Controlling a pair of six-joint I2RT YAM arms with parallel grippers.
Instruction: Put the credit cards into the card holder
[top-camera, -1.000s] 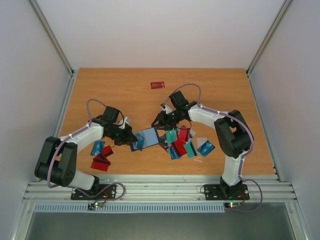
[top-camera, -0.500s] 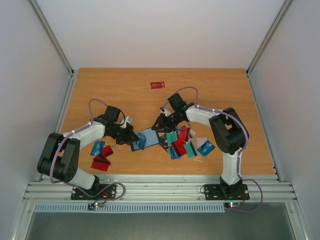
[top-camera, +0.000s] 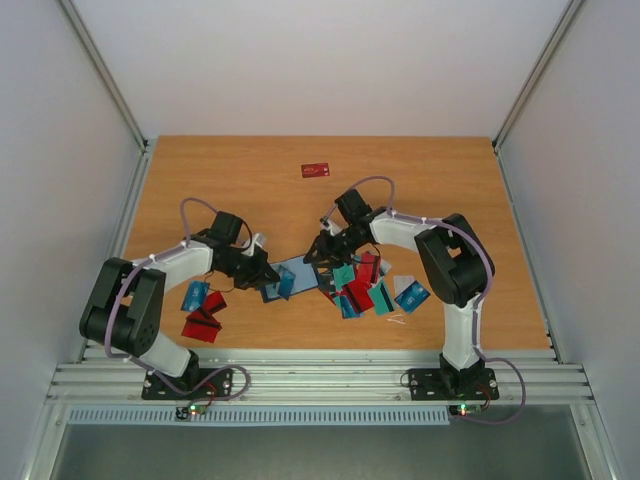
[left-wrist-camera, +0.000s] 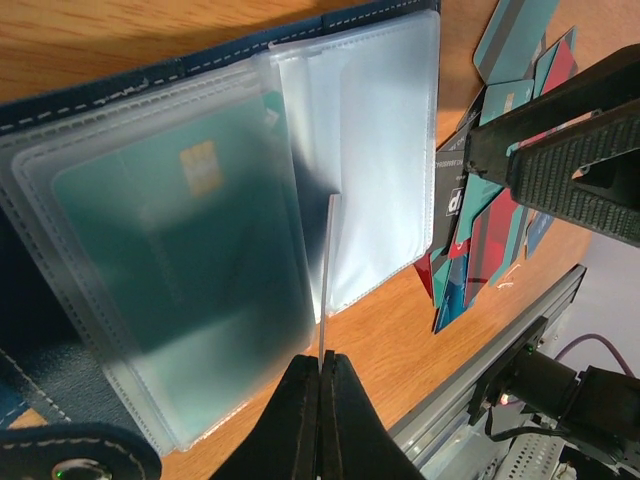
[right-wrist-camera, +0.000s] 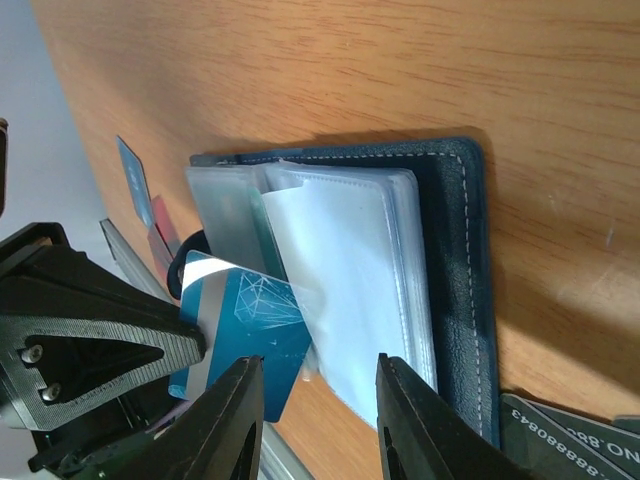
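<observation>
The card holder (top-camera: 300, 270) lies open at mid-table, a navy cover (right-wrist-camera: 455, 260) with clear sleeves (left-wrist-camera: 370, 150); one sleeve holds a teal card (left-wrist-camera: 180, 240). My left gripper (left-wrist-camera: 322, 368) is shut on a blue credit card, seen edge-on (left-wrist-camera: 329, 270) in its own view. In the right wrist view that card shows a white diamond print (right-wrist-camera: 245, 325), and its corner touches a lifted sleeve (right-wrist-camera: 340, 290). My right gripper (right-wrist-camera: 318, 405) hovers open over the holder's near edge, jaws either side of that sleeve corner. More credit cards (top-camera: 362, 285) are piled to the holder's right.
A few loose red and blue cards (top-camera: 200, 310) lie near the left arm. One red card (top-camera: 316, 170) sits alone at the far middle of the table. The metal rail (left-wrist-camera: 480, 380) runs along the table's front edge. The two grippers (top-camera: 290, 268) are close together over the holder.
My right gripper's jaws have narrowed a little and the arm has come down slightly over the holder. The left gripper has stayed shut on the blue card, edging toward the sleeves.
</observation>
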